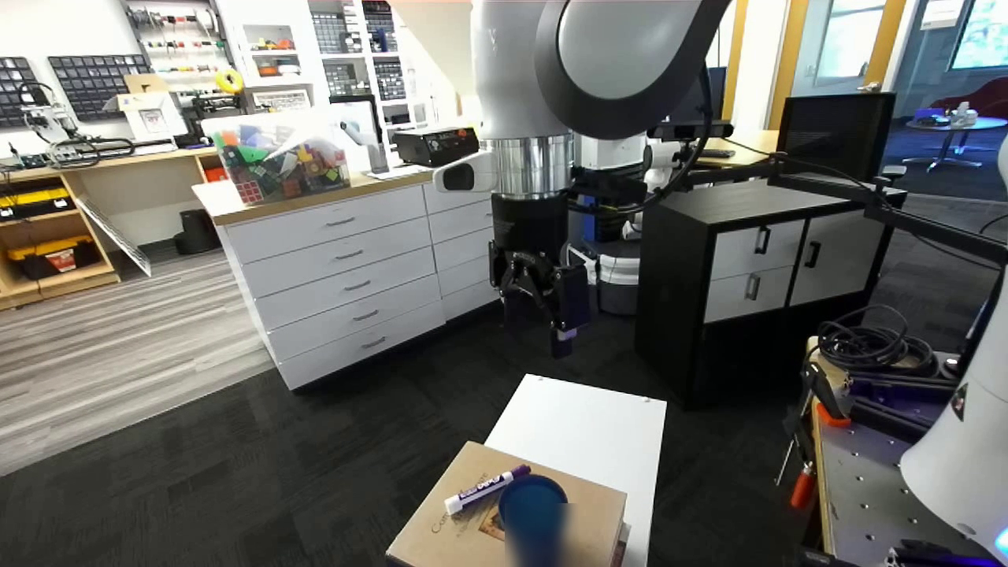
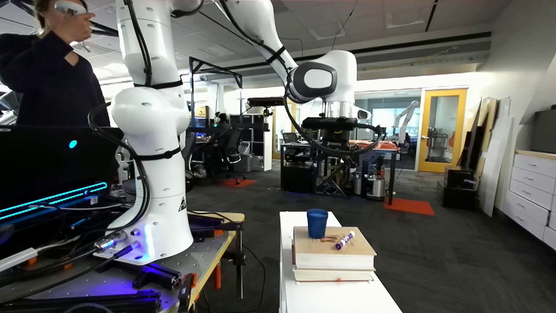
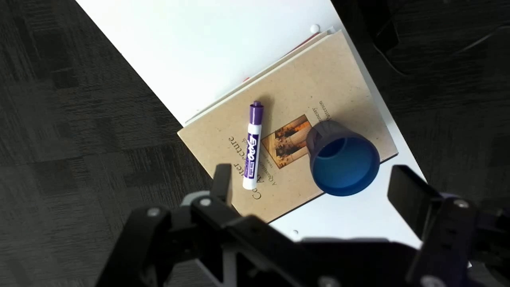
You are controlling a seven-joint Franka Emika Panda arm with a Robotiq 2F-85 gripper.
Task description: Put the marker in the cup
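our gripper (image 3: pixel 312 188) hangs wide, empty; the marker (image 3: pixel 253 145) seems light, stiff, maybe slick; we'd pinch across its middle

In both exterior views you see an oblong white table (image 2: pixel 343 300). Directly on it you have two books (image 2: pixel 334 261) stacked flat, the thicker, tan-covered one uppermost, with bare white showing past them at either end. Your wrist view shows a small round white knob (image 3: pixel 314 28) just beside the books' corner.
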